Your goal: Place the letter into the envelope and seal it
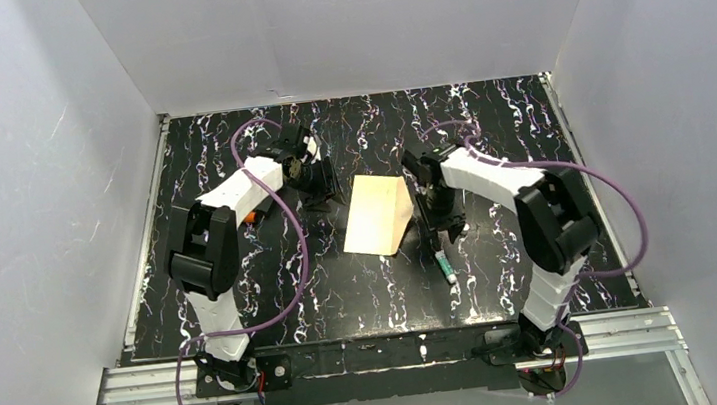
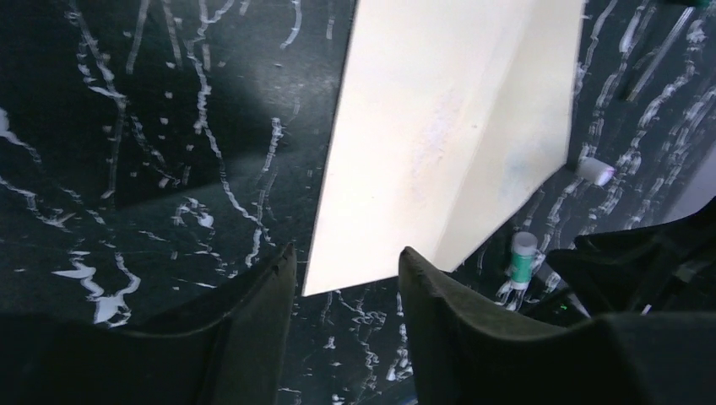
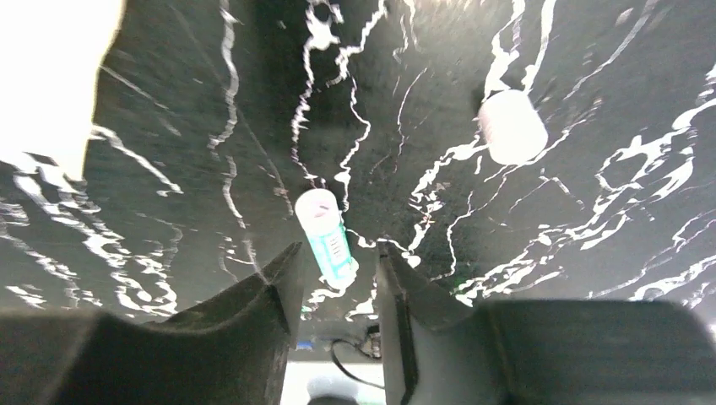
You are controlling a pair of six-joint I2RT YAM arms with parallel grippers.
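Closest in the left wrist view are the two dark fingers (image 2: 253,329) of the left end effector (image 2: 346,257). They stand moderately apart with only the near end of the envelope and bare counter (image 1: 365,297) showing between them, so it holds nothing. Just beyond their tips lies the near corner of the envelope (image 2: 422,143), close to the left-hand finger, though whether it touches is not clear. From the top camera the cream envelope rests flat in the middle of the black, white-veined counter, between the two arms. A crease runs along its length, and the strip on its right side is shaded darker. The right end effector (image 3: 336,251) hangs low over the counter just to the right of the envelope. Its fingers (image 3: 253,312) are set to a narrow gap, with a teal stick (image 3: 325,240) with a white end lying on the counter, its lower end reaching into that gap. Space shows on both sides of the stick, so it is not clamped. A small white cylinder (image 3: 512,126) lies farther off, apart from the stick, and the envelope shows as an overexposed patch at the upper left of that view.
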